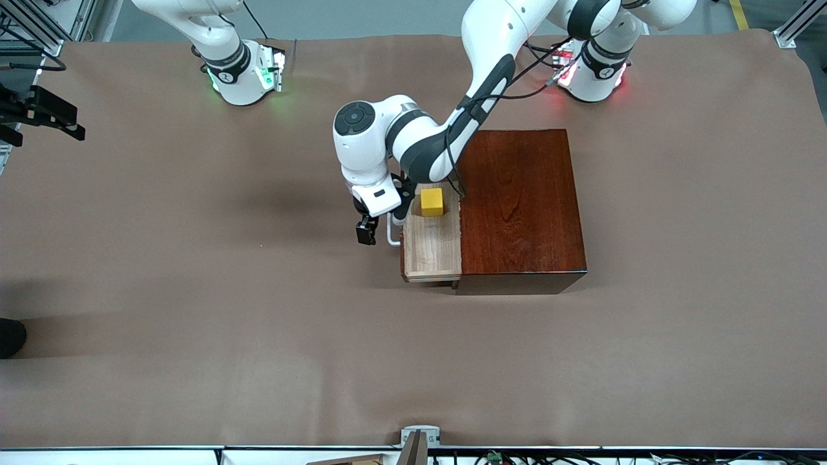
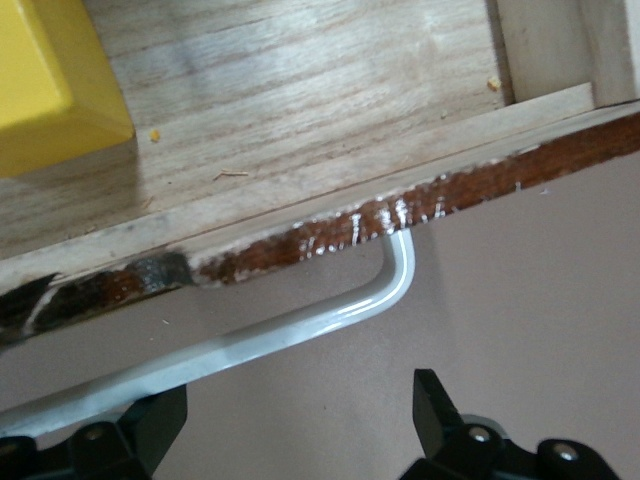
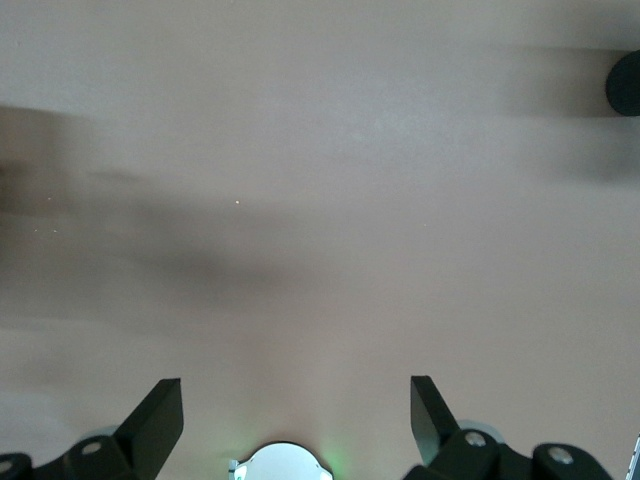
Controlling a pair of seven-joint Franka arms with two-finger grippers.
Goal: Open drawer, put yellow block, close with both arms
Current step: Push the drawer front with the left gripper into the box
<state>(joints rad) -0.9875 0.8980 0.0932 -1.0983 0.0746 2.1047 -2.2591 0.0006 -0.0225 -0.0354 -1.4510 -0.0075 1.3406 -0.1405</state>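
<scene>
The mahogany box (image 1: 520, 206) stands near the left arm's base, its pale-wood drawer (image 1: 431, 248) pulled out toward the right arm's end. The yellow block (image 1: 432, 201) lies in the drawer (image 2: 300, 110), at the end farther from the front camera, and shows as the yellow block (image 2: 45, 90) in the left wrist view. My left gripper (image 1: 386, 216) hangs open just outside the drawer front, by the white handle (image 1: 392, 236). The handle (image 2: 300, 320) runs past one fingertip, with nothing between the left gripper (image 2: 295, 425) fingers. My right gripper (image 3: 295, 415) is open over bare table cover, above its own green-lit base.
Brown cover spans the table (image 1: 258, 323). A dark rounded object (image 1: 10, 336) sits at the table edge toward the right arm's end. My right gripper (image 1: 42, 113) juts in at that same end.
</scene>
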